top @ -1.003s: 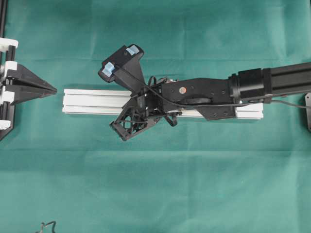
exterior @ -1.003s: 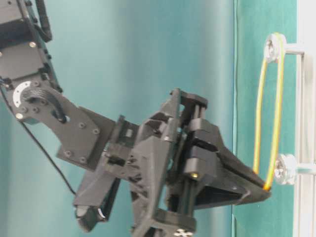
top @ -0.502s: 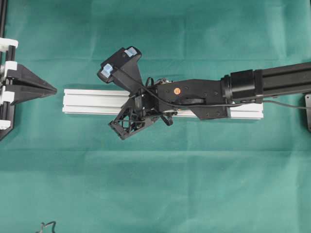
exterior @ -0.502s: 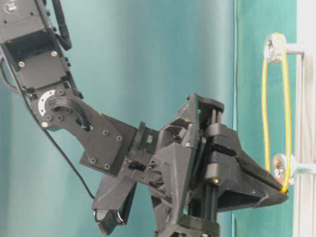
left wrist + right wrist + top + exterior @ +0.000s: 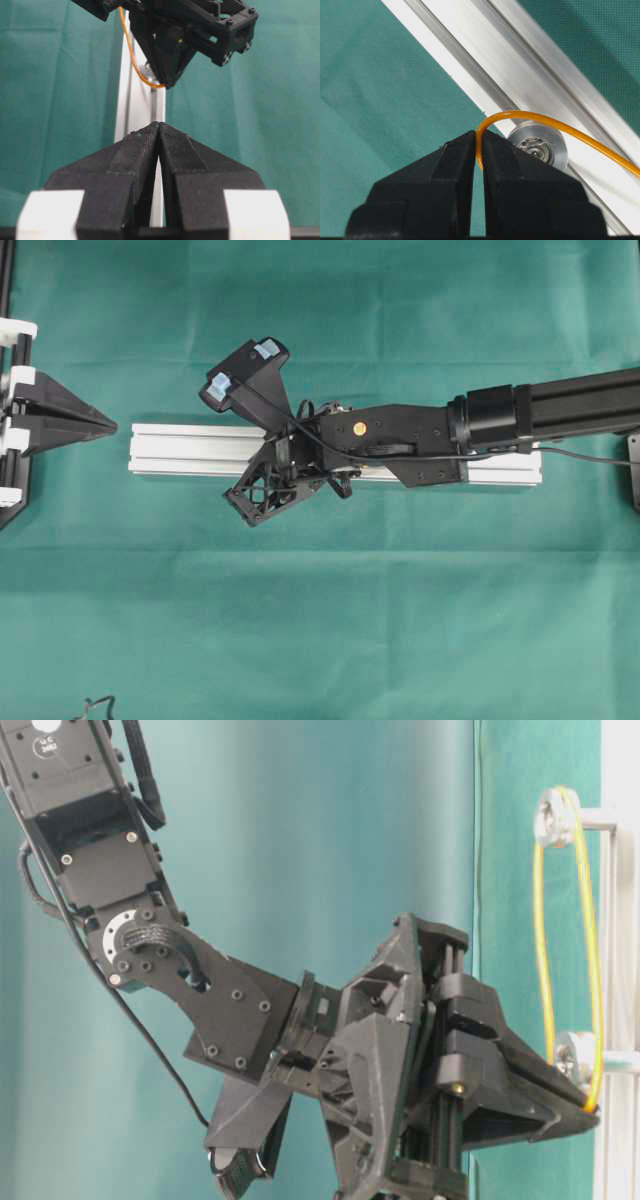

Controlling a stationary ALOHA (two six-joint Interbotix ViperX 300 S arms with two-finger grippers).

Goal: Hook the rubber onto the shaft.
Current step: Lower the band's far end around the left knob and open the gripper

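Green cloth covers the counter (image 5: 320, 640), and on it the right hand (image 5: 479, 150) is clamped on the rubber (image 5: 592, 970), pinching the orange band's bend between its closed tips. In the right wrist view that bend curves around the near pulley (image 5: 538, 145) on the aluminium rail (image 5: 190, 448), with the band arching over the wheel's rim but seemingly not yet seated on it. From table level the loop already hangs over the far pulley (image 5: 553, 817) and is stretched past the near one, the pinched end just beyond the wheel. By this reading one end is hooked; what is left is to lower the band into the near wheel and let go. The left hand (image 5: 159, 131) rests well apart at the rail's far end, its tips pressed together on nothing. Counted: one rubber band, one rail, two pulleys on shafts, two hands.
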